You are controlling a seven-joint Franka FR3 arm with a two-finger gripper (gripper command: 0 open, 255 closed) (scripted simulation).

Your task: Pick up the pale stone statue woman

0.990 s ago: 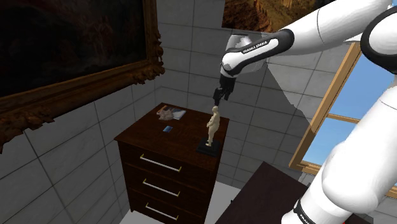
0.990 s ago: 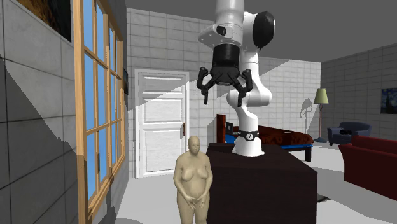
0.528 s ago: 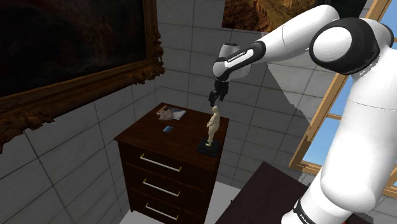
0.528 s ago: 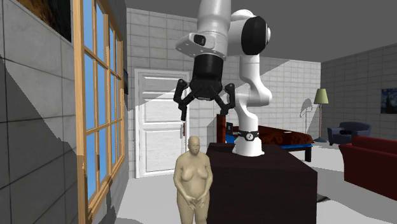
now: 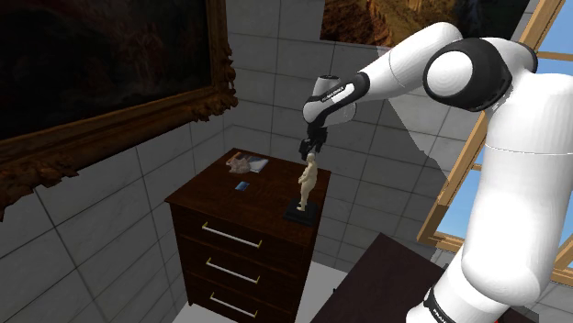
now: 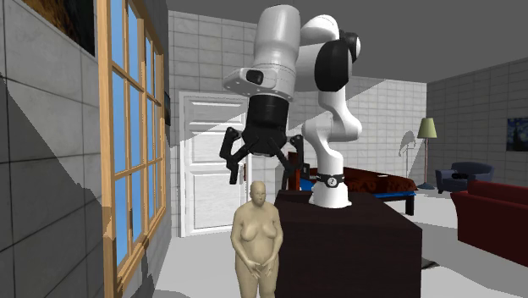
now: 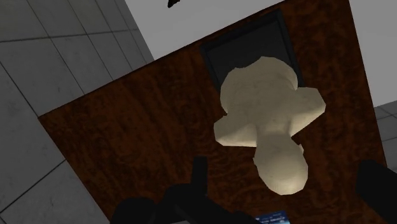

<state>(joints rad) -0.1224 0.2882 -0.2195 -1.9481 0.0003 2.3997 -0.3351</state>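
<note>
A pale statue of a standing woman (image 5: 310,183) stands upright on a small black base (image 5: 301,213) near the front right corner of a dark wooden dresser (image 5: 230,197). My gripper (image 5: 308,147) hangs just above its head, pointing down. In the second exterior view the gripper (image 6: 259,179) is spread open right over the statue (image 6: 258,241), not touching it. The wrist view looks down on the statue's head and shoulders (image 7: 267,114), with the dresser top (image 7: 127,140) below and the gripper (image 7: 286,191) open, one black finger (image 7: 197,178) off to the side of the head.
A pinkish object on a flat book (image 5: 241,163) and a small blue item (image 5: 241,186) lie further back on the dresser. A big framed painting (image 5: 101,73) hangs on the wall beside it. A wood-framed window (image 5: 487,147) and my dark stand (image 5: 386,284) are at the right.
The arm has swung the gripper down and toward the statue; it now hangs just over the head. The fingers have stayed open and the statue has not moved.
</note>
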